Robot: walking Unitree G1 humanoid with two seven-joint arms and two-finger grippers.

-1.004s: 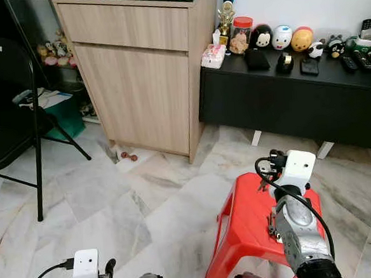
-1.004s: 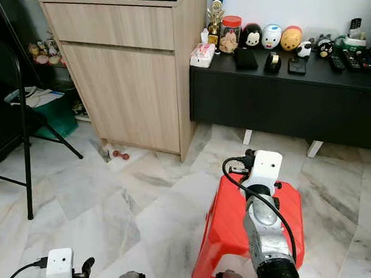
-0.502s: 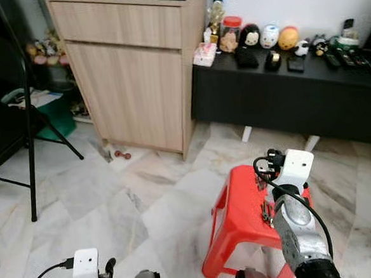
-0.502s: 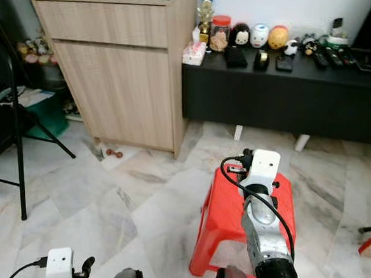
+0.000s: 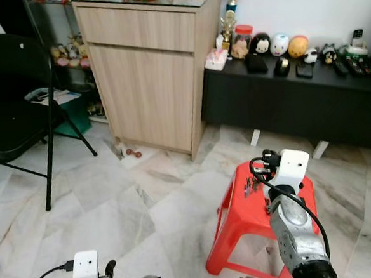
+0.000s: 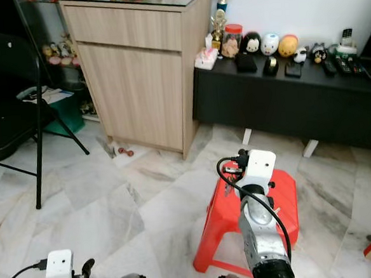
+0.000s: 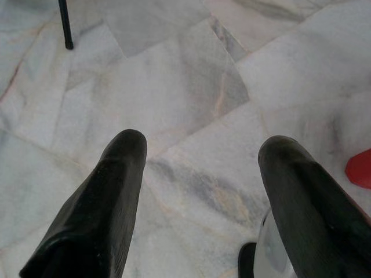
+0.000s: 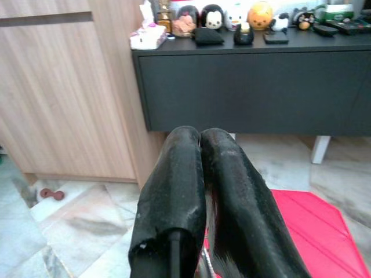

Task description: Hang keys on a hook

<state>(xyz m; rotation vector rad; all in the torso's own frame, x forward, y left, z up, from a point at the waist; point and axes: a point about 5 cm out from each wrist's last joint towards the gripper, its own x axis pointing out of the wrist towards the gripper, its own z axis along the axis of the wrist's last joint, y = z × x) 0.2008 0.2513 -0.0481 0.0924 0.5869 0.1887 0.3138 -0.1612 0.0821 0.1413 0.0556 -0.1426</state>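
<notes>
The right tool (image 8: 200, 139) is raised over the red plastic stool (image 5: 242, 224), its 2 black fingers pressed together. A bunch of keys (image 5: 250, 185) hangs beside the wrist above the stool; whether the fingers pinch it cannot be told. The left tool (image 7: 200, 153) hangs low over the marble floor (image 7: 191, 87), fingers apart. A wooden cabinet (image 5: 146, 84), a black folding chair (image 5: 12, 113) and a low black bench (image 5: 291, 103) carrying figurines stand ahead.

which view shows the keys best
The left eye view: the keys dangle from the right gripper above the red stool. The right eye view shows them partly hidden; the right wrist view barely.
</notes>
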